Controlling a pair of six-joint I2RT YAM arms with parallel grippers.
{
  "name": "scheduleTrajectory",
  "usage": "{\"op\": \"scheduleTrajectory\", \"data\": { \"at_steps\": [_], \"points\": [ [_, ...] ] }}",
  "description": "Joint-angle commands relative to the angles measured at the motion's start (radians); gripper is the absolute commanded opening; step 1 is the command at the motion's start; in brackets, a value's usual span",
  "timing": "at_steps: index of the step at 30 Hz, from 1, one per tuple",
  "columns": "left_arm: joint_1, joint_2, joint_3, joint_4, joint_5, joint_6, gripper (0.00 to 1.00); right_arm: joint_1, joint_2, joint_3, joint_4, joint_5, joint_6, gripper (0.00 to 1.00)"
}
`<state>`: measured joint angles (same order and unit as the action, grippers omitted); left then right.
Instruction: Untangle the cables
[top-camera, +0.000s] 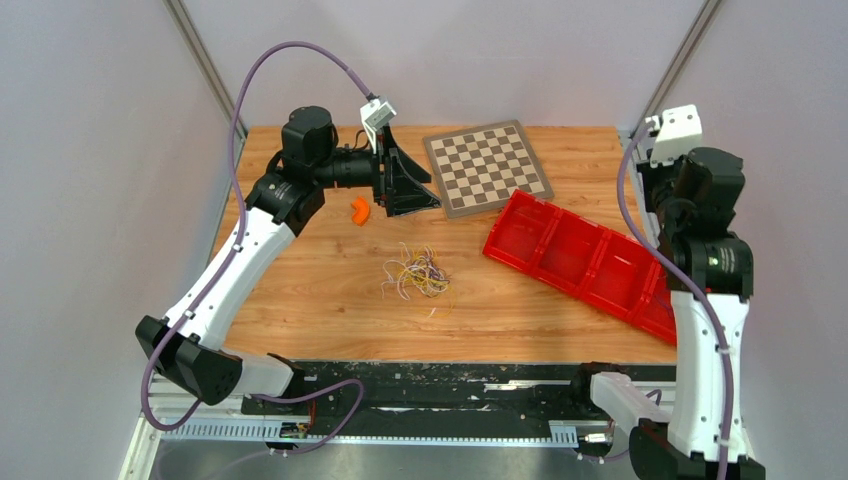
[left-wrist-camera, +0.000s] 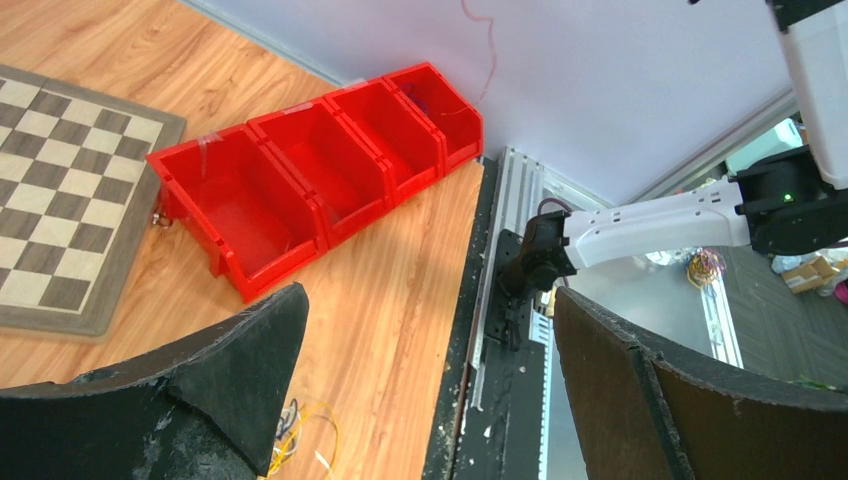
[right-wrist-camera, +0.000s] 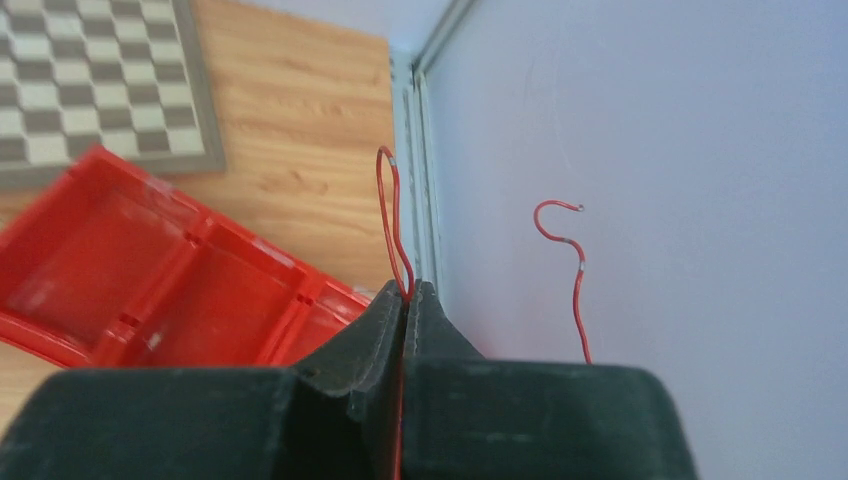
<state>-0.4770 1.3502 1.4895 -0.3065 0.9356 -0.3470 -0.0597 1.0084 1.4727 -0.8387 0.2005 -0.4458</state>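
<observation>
Cables (top-camera: 417, 272): tangled bunch of white, yellow and red strands, lying flat mid-way across wooden table (top-camera: 300, 290). Left gripper (left-wrist-camera: 430, 320): fingers spread wide, nothing between them; bunch at 6 o'clock from it in top view, well apart. Right gripper (right-wrist-camera: 405, 300): fingers pressed together, pinching single red wire (right-wrist-camera: 387, 210), looping up toward 12 o'clock from fingertips. Red bins (top-camera: 580, 262): 3 o'clock of bunch.

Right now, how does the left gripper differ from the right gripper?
The left gripper is wide open and empty; the right gripper is shut on a thin red cable. The left gripper hangs near the chessboard, the right gripper at the right side, by the red bins. Both are black.
</observation>
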Motion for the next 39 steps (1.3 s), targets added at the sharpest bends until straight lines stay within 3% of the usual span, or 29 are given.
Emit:
{"op": "scheduleTrajectory", "data": {
  "at_steps": [1,8,12,19,26,30,33,39],
  "points": [
    [0.000,-0.033,-0.005,0.005,-0.021,0.027,1.00,-0.042,-0.008,-0.080,-0.052,0.017,-0.066,0.00],
    [0.001,-0.022,0.012,-0.035,-0.047,0.072,1.00,-0.081,-0.004,-0.236,0.076,-0.162,-0.035,0.00],
    [0.003,-0.019,0.010,-0.042,-0.054,0.081,1.00,-0.147,-0.033,-0.341,0.165,-0.394,-0.039,0.00],
    [0.021,-0.039,-0.034,-0.048,-0.079,0.094,1.00,-0.293,-0.050,-0.481,0.179,-0.638,-0.089,0.00],
    [0.058,-0.058,-0.067,-0.048,-0.068,0.090,1.00,-0.460,0.135,-0.501,0.127,-0.853,-0.085,0.00],
    [0.074,-0.066,-0.081,-0.043,-0.066,0.082,1.00,-0.488,0.278,-0.469,0.068,-0.904,-0.101,0.00],
    [0.089,-0.072,-0.100,-0.037,-0.066,0.073,1.00,-0.493,0.369,-0.447,0.019,-0.859,-0.119,0.00],
    [0.119,-0.080,-0.124,-0.016,-0.051,0.041,1.00,-0.503,0.441,-0.483,-0.003,-0.818,-0.144,0.00]
  ]
}}
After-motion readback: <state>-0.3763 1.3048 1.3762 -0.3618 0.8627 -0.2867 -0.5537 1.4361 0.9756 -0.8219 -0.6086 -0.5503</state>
